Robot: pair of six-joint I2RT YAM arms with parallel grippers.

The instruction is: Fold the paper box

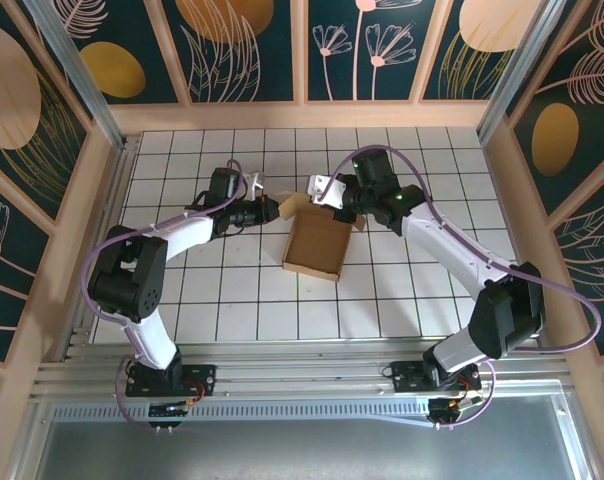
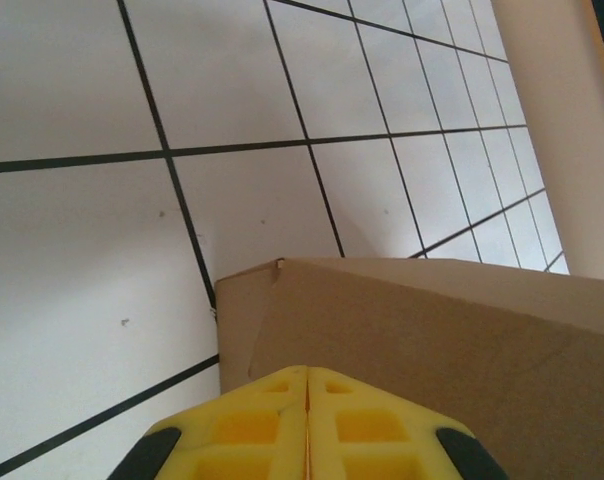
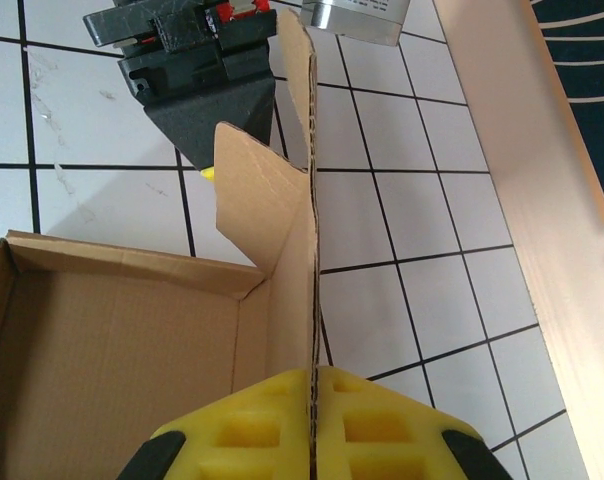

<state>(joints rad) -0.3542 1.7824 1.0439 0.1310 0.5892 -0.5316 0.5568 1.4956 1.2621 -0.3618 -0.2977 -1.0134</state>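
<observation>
Tabletop of white tiles with black grid lines carries a shallow, open, brown corrugated-cardboard paper box about mid-surface. Right claw, yellow pads, is clamped tight on the box's raised far flap, which is seen edge-on running away from it. A small side tab folds off that flap. Left claw has its yellow pads pressed together with nothing visible between them, and brown cardboard just beyond the tips. From above, left claw sits at the box's 11 o'clock corner, right claw at 1 o'clock. Dark patterned wall panels stand at 12 o'clock.
</observation>
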